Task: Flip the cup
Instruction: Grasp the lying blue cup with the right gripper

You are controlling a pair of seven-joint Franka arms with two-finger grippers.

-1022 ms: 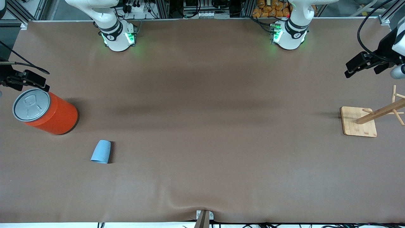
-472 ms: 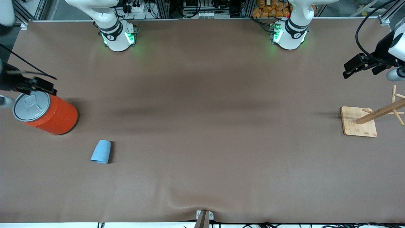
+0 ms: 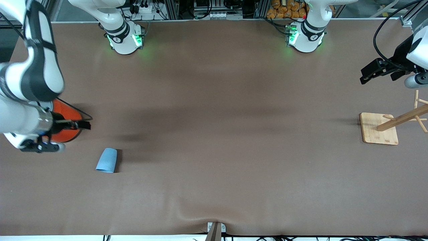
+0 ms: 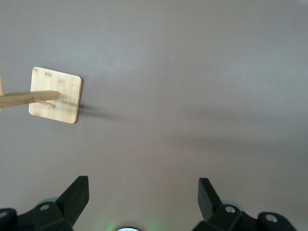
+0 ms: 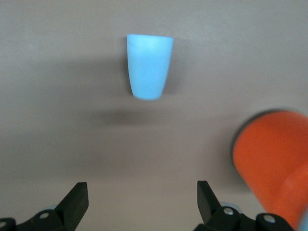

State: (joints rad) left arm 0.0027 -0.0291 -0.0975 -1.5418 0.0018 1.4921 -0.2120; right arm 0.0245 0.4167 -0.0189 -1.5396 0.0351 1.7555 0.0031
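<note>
The light blue cup (image 3: 107, 160) looks to lie on its side on the brown table, its wide end toward the front camera. It also shows in the right wrist view (image 5: 149, 65). My right gripper (image 3: 86, 125) is open and empty over the orange can's edge, a short way from the cup, toward the robots' bases. In the right wrist view the right gripper (image 5: 140, 188) has bare table between its fingers, with the cup ahead. My left gripper (image 3: 365, 76) waits open and empty above the left arm's end of the table; it also shows in the left wrist view (image 4: 143, 185).
A large orange can (image 3: 68, 113) stands at the right arm's end, partly hidden by that arm, and shows in the right wrist view (image 5: 269, 159). A wooden peg rack on a square base (image 3: 374, 132) stands at the left arm's end and shows in the left wrist view (image 4: 55, 95).
The right arm has swung in over the orange can, bringing its gripper from the table's edge toward the cup. The left gripper has drifted slightly. The cup has not moved.
</note>
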